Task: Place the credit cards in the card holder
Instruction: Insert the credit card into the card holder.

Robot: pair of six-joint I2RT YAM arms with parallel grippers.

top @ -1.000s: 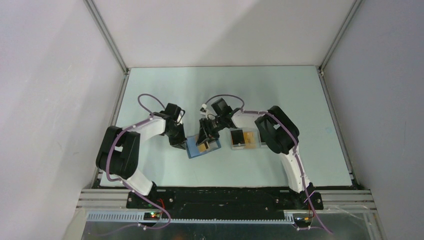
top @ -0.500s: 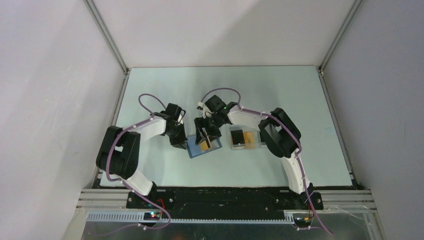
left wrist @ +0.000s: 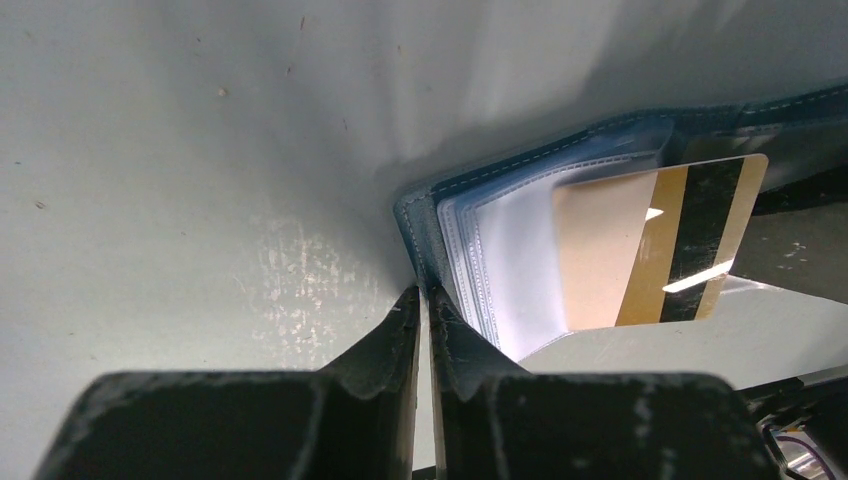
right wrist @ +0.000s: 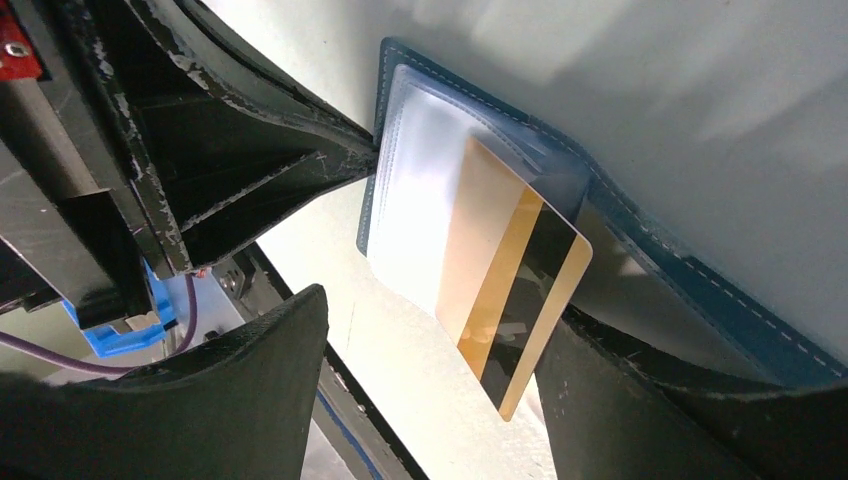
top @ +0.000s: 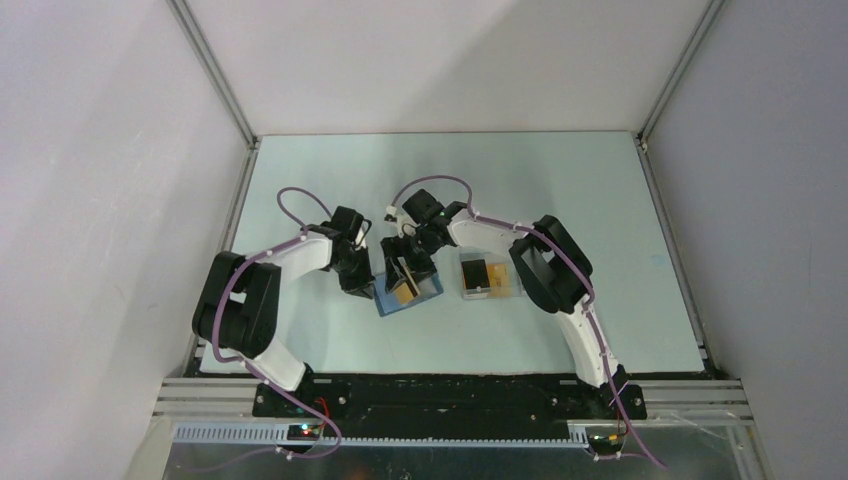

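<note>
One left pincer (left wrist: 422, 305) nipping card holder (left wrist: 418, 215), right pincer (right wrist: 430, 340) wide astride card (right wrist: 500, 270)

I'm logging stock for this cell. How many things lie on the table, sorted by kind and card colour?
card holder: 1
tray: 1
yellow cards: 2 (one in the holder, one in the tray)
black cards: 1 (in the tray)
total: 5 that show; the tray view is too small to be sure
</note>
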